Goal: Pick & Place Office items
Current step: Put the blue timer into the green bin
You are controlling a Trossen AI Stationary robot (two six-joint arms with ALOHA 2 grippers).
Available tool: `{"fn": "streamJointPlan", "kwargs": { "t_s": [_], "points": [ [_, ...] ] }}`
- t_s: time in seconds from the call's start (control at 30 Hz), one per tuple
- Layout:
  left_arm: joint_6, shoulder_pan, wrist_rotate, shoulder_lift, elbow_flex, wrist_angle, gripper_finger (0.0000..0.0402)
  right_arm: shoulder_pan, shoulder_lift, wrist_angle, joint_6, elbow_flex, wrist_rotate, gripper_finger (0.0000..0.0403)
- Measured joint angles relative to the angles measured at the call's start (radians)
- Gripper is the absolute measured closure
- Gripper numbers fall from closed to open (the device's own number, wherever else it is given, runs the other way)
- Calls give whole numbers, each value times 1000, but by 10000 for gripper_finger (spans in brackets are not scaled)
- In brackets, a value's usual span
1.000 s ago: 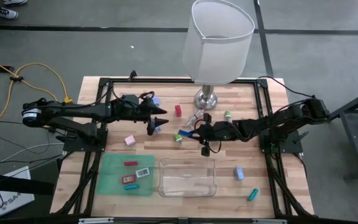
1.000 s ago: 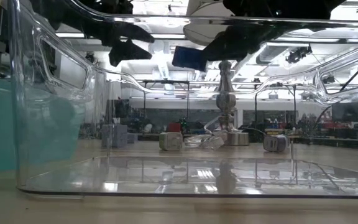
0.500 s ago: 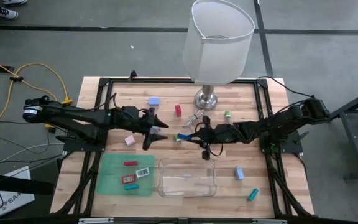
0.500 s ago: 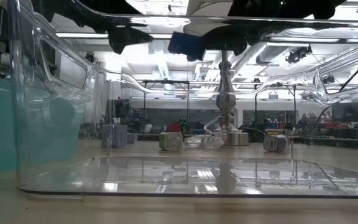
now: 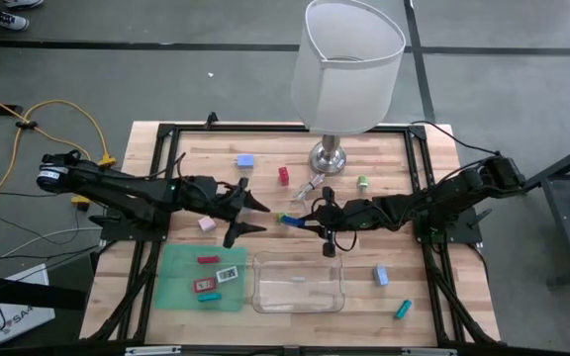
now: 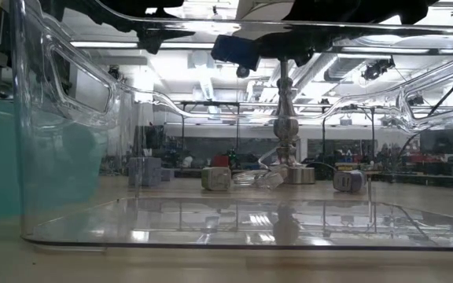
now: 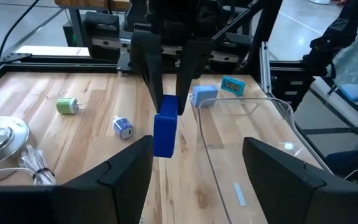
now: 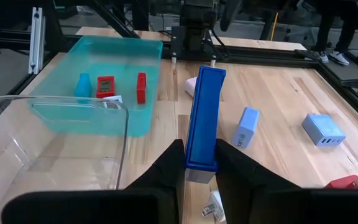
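My right gripper (image 8: 201, 169) is clamped on a blue block (image 8: 202, 127), fingers pinching one end so it sticks out roughly level from them. From above, that gripper (image 5: 327, 235) hangs just past the far rim of the clear tray (image 5: 298, 293), near table centre, and the low view shows the blue block (image 6: 233, 49) held high above the tray floor. The left wrist camera sees the same block (image 7: 165, 133) sticking out from those dark fingers.

My left gripper (image 5: 249, 216) sits at about nine o'clock from the right one, a short way off, its fingers spread apart and holding nothing, above the far edge of the green bin (image 5: 202, 278) at seven o'clock.

In that bin lie a red piece (image 8: 142, 87), a red-faced block (image 8: 105, 85) and a teal piece (image 8: 83, 84).

Out on the wood: a pink block (image 5: 206, 223) beside the left arm, a light blue block (image 5: 245, 159) at eleven o'clock, a red plug (image 5: 284, 176), the lamp (image 5: 348, 69) at twelve, a small green piece (image 5: 362, 183), a pale blue adapter (image 5: 380, 275) at four o'clock and a teal stick (image 5: 402, 310) beyond it.
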Motion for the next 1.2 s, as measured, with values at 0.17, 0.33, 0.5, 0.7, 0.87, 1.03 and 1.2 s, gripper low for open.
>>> {"fn": "streamJointPlan", "kwargs": {
  "t_s": [0.17, 0.33, 0.5, 0.7, 0.87, 1.03, 1.2],
  "points": [
    [-9, 0, -4, 0, 0, -2, 160, 0, 0, 0, 0, 0, 0, 343],
    [-58, 0, -3, 0, 0, 2, 160, 0, 0, 0, 0, 0, 0, 343],
    [-53, 0, -3, 0, 0, 13, 160, 0, 0, 0, 0, 0, 0, 343],
    [-70, 0, -3, 1, 0, 38, 160, 0, 0, 21, 1, 0, -2, 343],
    [-78, 3, -14, 55, 0, 83, 160, 0, 0, 53, 1, 0, -28, 343],
    [-80, 12, -30, 145, 0, 190, 160, 0, 0, 74, -4, 0, -40, 343],
    [-80, 13, -30, 203, 0, 269, 160, 0, 0, 76, -5, -1, -40, 343]
  ]
}}
